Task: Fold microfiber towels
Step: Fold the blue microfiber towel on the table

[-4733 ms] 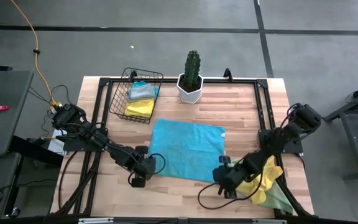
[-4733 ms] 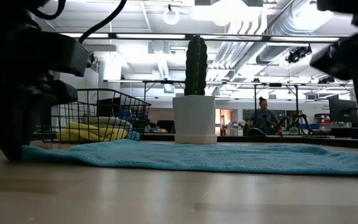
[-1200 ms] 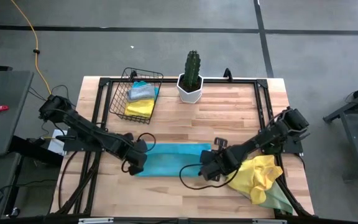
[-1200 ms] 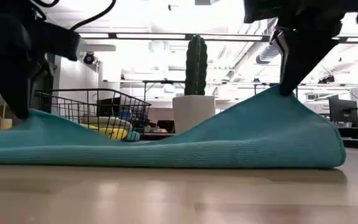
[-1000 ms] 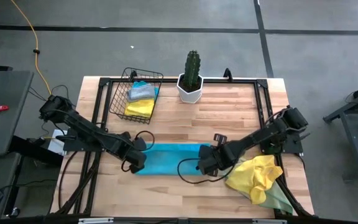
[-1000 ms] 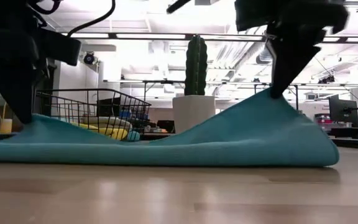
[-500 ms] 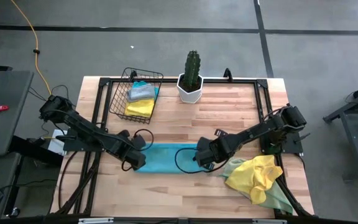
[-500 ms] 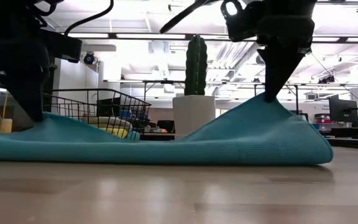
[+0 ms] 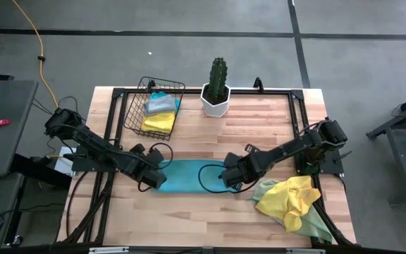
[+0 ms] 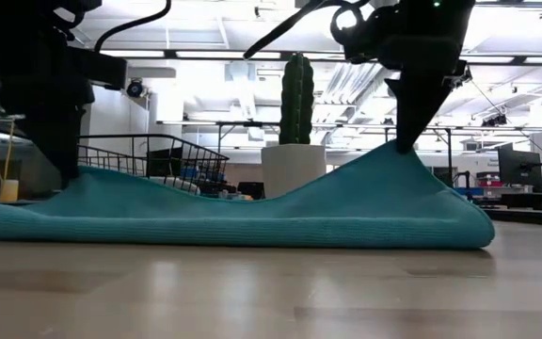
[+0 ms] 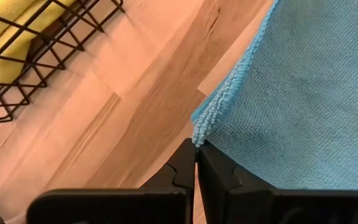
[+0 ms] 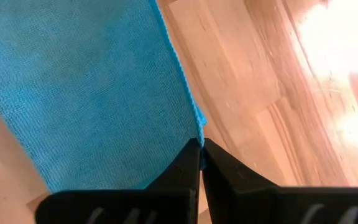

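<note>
You've got both grippers clamped on the turquoise microfiber towel (image 9: 189, 176): left gripper (image 9: 154, 179) pinches its left corner, right gripper (image 9: 230, 180) pinches the right one, jaws fully closed on cloth in both wrist views. Versus a few seconds ago, the towel's gone from a flat spread square to a narrow doubled strip at mid-table, and over the last second the right gripper has carried its edge inward toward the left, shortening the strip. First fold looks nearly done; second fold hasn't started. Yellow and pale green cloths (image 9: 287, 201) wait, crumpled, near the table's right front corner. Folded yellow and grey towels sit in the black wire basket (image 9: 155, 107).
</note>
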